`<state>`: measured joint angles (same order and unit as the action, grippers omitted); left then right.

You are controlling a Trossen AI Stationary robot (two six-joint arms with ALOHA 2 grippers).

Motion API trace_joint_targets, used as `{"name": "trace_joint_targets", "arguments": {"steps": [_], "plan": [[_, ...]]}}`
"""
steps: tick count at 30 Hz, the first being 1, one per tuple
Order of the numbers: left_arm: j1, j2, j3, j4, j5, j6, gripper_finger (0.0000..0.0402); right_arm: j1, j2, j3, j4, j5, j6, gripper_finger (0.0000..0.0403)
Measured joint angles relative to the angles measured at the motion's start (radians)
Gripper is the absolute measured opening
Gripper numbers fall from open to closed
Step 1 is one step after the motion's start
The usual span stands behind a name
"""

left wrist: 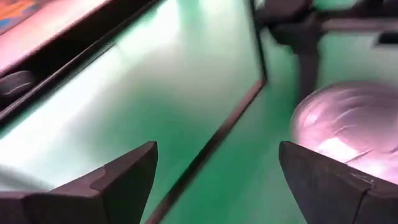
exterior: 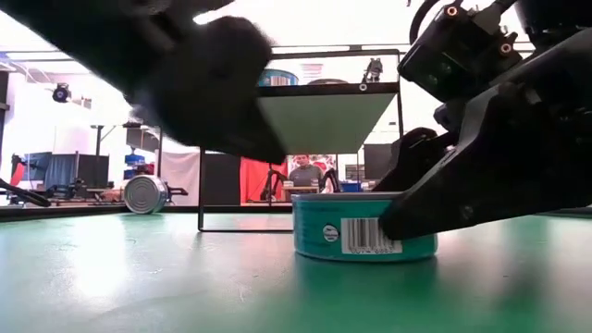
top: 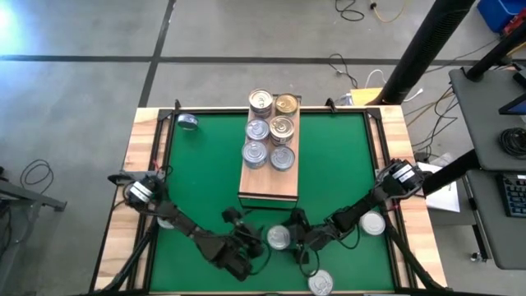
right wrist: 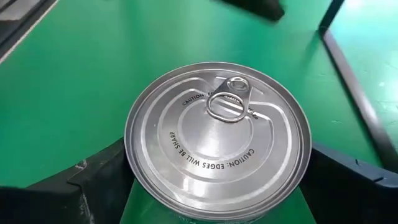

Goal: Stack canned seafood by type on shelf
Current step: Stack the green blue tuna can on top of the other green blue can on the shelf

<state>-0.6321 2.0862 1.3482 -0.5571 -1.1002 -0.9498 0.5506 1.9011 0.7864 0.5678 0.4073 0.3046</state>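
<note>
The shelf point(top: 269, 185) stands at the middle of the green mat and carries several cans point(top: 269, 131), most silver-topped and two gold-topped, on its far half. A silver-topped can with a teal label point(top: 279, 237) point(exterior: 363, 227) point(right wrist: 217, 143) stands on its base on the mat, near the shelf's near end. My right gripper point(top: 286, 239) point(right wrist: 217, 180) is open and comes from the right, with one finger on either side of this can. My left gripper point(top: 236, 220) point(left wrist: 217, 180) is open and holds nothing, just left of that can and raised off the mat. My right gripper has its fingers point(right wrist: 99, 180) level with the can's two opposite sides, slanting down from the table's right. The can's lid hides their inner faces, so I cannot tell whether they touch it. The can stands upright on the mat.
One can point(top: 187, 122) point(exterior: 145, 194) lies on its side at the far left corner. More cans stand at the right point(top: 374, 222), at the near edge point(top: 320, 283) and under my left arm point(top: 167, 220). A dark rail point(top: 374, 164) rims the mat. A person point(exterior: 301, 174) sits far behind the table.
</note>
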Motion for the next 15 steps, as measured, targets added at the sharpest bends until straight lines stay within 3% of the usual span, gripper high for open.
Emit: {"name": "trace_joint_targets", "arguments": {"steps": [7,10,15], "plan": [[-0.093,-0.081,-0.002,-0.38,-0.025,-0.285,0.032,0.003,-0.062,0.008,-0.047,-0.099,-0.033,0.0369],[-0.114,-0.131,-0.003,-0.393,0.079,-0.175,0.032,0.006,-0.148,0.009,-0.07,-0.146,-0.068,0.0369],[-0.098,-0.225,0.0,-0.263,0.328,0.122,0.0319,0.002,-0.328,0.011,-0.162,-0.146,-0.146,0.0369]]}}
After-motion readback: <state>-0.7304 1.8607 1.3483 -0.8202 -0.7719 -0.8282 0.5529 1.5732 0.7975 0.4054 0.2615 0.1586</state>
